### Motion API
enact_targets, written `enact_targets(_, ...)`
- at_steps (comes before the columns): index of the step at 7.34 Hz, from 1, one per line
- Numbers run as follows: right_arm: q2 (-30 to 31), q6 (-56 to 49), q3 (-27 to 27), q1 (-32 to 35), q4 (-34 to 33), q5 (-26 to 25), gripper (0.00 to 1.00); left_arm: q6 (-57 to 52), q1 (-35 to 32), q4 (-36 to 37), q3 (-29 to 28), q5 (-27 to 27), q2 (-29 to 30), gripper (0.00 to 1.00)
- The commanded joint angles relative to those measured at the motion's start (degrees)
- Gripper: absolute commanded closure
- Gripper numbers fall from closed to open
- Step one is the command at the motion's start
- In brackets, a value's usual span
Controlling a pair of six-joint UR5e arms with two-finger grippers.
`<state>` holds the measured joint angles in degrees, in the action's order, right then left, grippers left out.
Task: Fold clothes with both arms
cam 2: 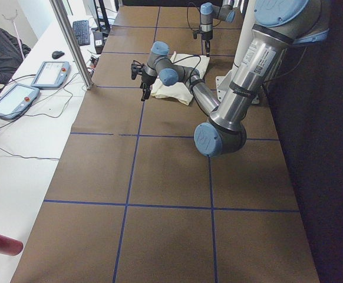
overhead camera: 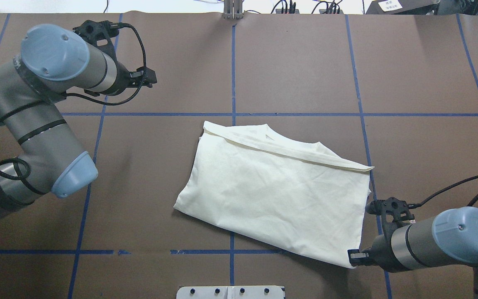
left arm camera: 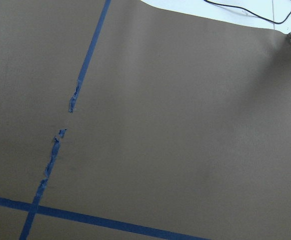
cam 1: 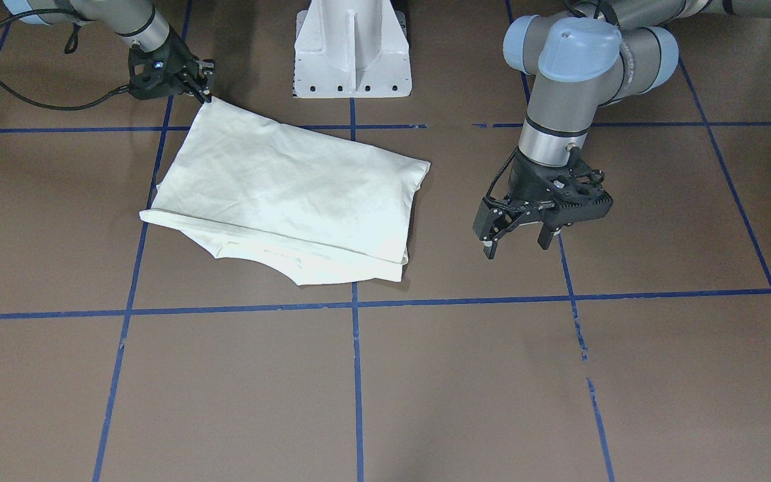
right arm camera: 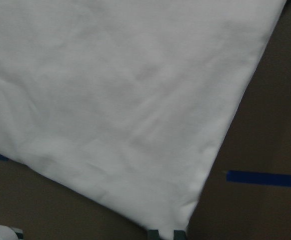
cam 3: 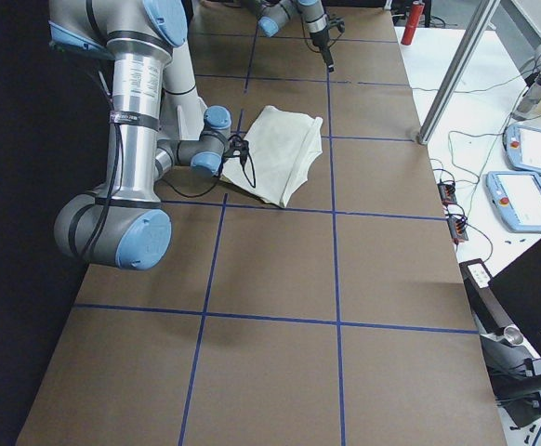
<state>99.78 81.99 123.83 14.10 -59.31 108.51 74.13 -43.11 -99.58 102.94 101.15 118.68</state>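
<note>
Front-facing view: a cream-white shirt (cam 1: 285, 181), folded into a rough rectangle with plain cloth uppermost, lies on the brown table (cam 1: 559, 388) just in front of the white pedestal base (cam 1: 352, 50). Its long axis runs across the table on a slant, with the end on the robot's right nearer the robot. The edge where the folded layers and a curved hem show faces away from the robot. The right gripper (cam 1: 207, 96), at this view's left, has its fingers drawn together on the shirt's corner nearest the base. The left gripper (cam 1: 518, 242) hangs above the table beside the opposite short edge, apart from the cloth, with its fingers spread. Overhead view: the same slant shows, far-left to near-right, and both grippers are largely hidden by their own wrists. Left side view: the shirt is small and partly covered by the near arm. Right side view: the near arm's gripper meets the shirt's near corner, too small to judge its grip. Left wrist view: mostly bare table and blue tape lines (left arm camera: 83, 75). Right wrist view: blurred cloth fills most of the frame, and two fingertips (right arm camera: 151, 233), cut off at the bottom edge, sit at its corner.
</note>
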Motion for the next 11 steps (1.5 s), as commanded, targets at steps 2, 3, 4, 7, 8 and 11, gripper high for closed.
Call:
enact_targets(2, -3.6, 0.0, 2.4, 7.6, 0.2, 0.3, 0.00, 15.4, 7.4, -1.0, 3.4, 5.1, -2.7, 0.00)
enact_targets(3, -5.5, 0.0, 2.3, 11.0, 0.2, 0.5, 0.00, 23.6, 13.3, -1.1, 5.3, 4.8, -3.6, 0.01)
enact_targets(4, -6.5, -0.1, 2.3, 13.3, 0.2, 0.7, 0.00, 29.6, 17.1, -2.3, 5.8, 4.5, -3.8, 0.07)
enact_targets(7, -7.5, -0.1, 1.6, 14.5, 0.2, 0.0, 0.00, 33.1, 21.8, -2.6, 3.2, 1.9, -3.3, 0.21)
enact_targets(8, -7.6, -0.1, 1.6, 14.6, 0.2, 0.1, 0.00, 33.4, 21.8, -5.1, 1.1, 0.7, -3.2, 0.23)
enact_targets(11, -7.8, -0.1, 1.2, 14.6, 0.2, 0.3, 0.00, 33.2, 22.0, -5.8, -0.2, 0.5, -3.8, 0.45)
